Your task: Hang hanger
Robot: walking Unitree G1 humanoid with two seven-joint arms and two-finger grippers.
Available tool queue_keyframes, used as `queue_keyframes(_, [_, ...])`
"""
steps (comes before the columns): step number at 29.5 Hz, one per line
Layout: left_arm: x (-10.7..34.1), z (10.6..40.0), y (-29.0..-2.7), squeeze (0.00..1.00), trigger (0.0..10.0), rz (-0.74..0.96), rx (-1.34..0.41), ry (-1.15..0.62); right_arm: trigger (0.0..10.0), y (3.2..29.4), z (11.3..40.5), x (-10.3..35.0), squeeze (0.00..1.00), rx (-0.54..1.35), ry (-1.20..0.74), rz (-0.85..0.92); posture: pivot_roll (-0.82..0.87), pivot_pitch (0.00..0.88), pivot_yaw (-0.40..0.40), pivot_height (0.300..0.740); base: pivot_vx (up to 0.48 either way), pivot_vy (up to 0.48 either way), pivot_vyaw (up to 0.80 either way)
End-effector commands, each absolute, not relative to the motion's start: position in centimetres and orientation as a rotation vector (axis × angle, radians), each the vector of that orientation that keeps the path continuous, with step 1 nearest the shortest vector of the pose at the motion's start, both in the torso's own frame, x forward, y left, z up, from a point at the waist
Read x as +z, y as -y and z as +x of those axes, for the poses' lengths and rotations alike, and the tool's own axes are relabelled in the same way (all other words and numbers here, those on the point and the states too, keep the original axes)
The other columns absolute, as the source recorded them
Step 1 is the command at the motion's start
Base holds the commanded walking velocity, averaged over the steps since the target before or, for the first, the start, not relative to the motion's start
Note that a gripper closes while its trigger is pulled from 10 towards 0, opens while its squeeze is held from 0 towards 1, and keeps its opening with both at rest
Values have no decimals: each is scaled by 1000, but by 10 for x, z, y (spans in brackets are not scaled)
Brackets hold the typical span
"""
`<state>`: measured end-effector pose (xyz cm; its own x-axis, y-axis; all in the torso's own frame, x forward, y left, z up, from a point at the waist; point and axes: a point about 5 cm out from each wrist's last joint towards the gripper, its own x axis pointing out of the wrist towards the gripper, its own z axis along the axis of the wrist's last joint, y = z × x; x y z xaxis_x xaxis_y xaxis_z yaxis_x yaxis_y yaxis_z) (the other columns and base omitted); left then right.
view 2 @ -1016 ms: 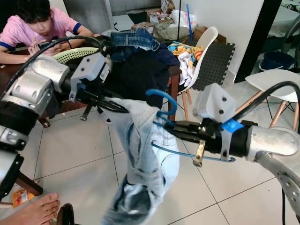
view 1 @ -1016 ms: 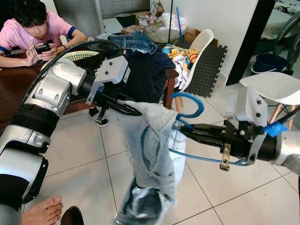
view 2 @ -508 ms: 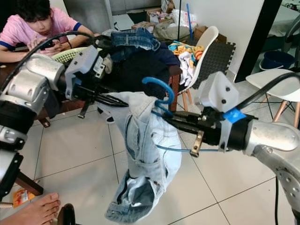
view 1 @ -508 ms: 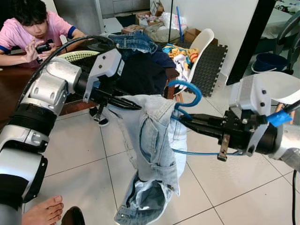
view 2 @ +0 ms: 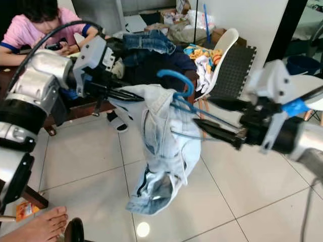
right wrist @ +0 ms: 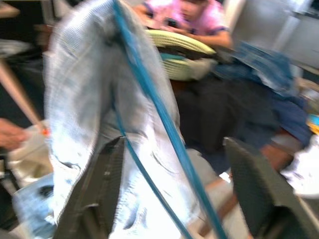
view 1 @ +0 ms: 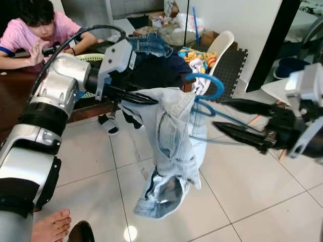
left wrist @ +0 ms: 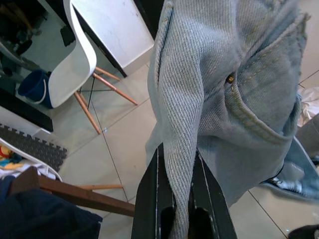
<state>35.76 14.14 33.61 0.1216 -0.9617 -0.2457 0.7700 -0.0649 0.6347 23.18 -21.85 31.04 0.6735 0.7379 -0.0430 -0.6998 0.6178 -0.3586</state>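
Pale blue jeans (view 1: 174, 136) hang in mid-air over the tiled floor, legs dangling. My left gripper (view 1: 146, 98) is shut on a fold of the jeans; in the left wrist view the denim (left wrist: 219, 99) is pinched between the black fingers (left wrist: 154, 199). A blue wire hanger (view 1: 209, 83) is threaded into the jeans, its hook rising above the denim. My right gripper (view 1: 220, 114) stands open just right of the jeans. Its fingers (right wrist: 97, 189) are spread wide, and the hanger's wire (right wrist: 149, 94) runs between them without being clamped.
A person in a pink shirt (view 1: 35, 25) sits at the dark table (view 1: 15, 85) far left, by a green basket (view 1: 91, 58). A clothes-draped chair (view 1: 156, 65) stands behind the jeans. White chairs (view 1: 217, 45), a foam mat (view 1: 229, 65) and a bare foot (view 1: 50, 227) surround the floor.
My right gripper has opened, let go of the hanger and drawn back to the right. The left gripper has lifted the jeans a little higher, with the hanger still in them.
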Motion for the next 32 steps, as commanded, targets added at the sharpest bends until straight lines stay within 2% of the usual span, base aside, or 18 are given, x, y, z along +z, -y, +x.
queue_keyframes(1, [350, 355, -150, 0, 0, 779, -1417, 362, 10000, 217, 230, 311, 1000, 846, 115, -372, -54, 82, 60, 740, 0, 0, 0])
queue_keyframes(2, [351, 357, -157, 0, 0, 781, -1385, 353, 10000, 232, 228, 310, 1000, 785, 95, -370, -54, 81, 60, 740, 0, 0, 0])
queue_keyframes(3, [351, 357, -157, 0, 0, 781, -1385, 353, 10000, 232, 228, 310, 1000, 785, 95, -370, -54, 81, 60, 740, 0, 0, 0])
queue_keyframes(4, [355, 358, -167, 0, 0, 773, -1332, 347, 10000, 253, 225, 308, 1000, 692, 78, -362, -55, 81, 61, 740, 0, 0, 0])
queue_keyframes(5, [355, 358, -167, 0, 0, 773, -1332, 347, 10000, 253, 225, 308, 1000, 692, 78, -362, -55, 81, 61, 740, 0, 0, 0])
queue_keyframes(7, [364, 360, -185, 0, 0, 757, -1235, 353, 10000, 280, 217, 305, 1000, 574, 74, -313, -55, 79, 59, 740, 0, 0, 0])
queue_keyframes(11, [369, 360, -192, 0, 0, 732, -1188, 375, 10000, 278, 214, 289, 1000, 603, -7, -294, -55, 79, 59, 740, 0, 0, 0])
queue_keyframes(12, [370, 361, -193, 0, 0, 723, -1173, 387, 10000, 273, 213, 279, 616, 635, -54, -288, -53, 77, 57, 740, 0, 0, 0])
queue_keyframes(13, [372, 361, -195, 0, 0, 718, -1158, 400, 10000, 269, 213, 271, 0, 658, -78, -269, -52, 77, 57, 740, 0, 0, 0])
queue_keyframes(20, [381, 361, -199, 0, 0, 691, -1108, 447, 10000, 272, 222, 253, 0, 620, -147, -236, -53, 80, 54, 740, 0, 0, 0])
queue_keyframes(23, [385, 361, -198, 0, 0, 671, -1093, 477, 10000, 261, 219, 243, 0, 688, -195, -217, -51, 83, 53, 740, 0, 0, 0])
queue_keyframes(27, [394, 363, -185, 0, 0, 577, -1076, 597, 10000, 217, 224, 226, 0, 838, -217, -118, -56, 89, 50, 740, 0, 0, 0])
queue_keyframes(32, [397, 364, -178, 0, 0, 545, -1062, 642, 10000, 209, 234, 225, 0, 819, -206, -82, -54, 92, 48, 740, 0, 0, 0])
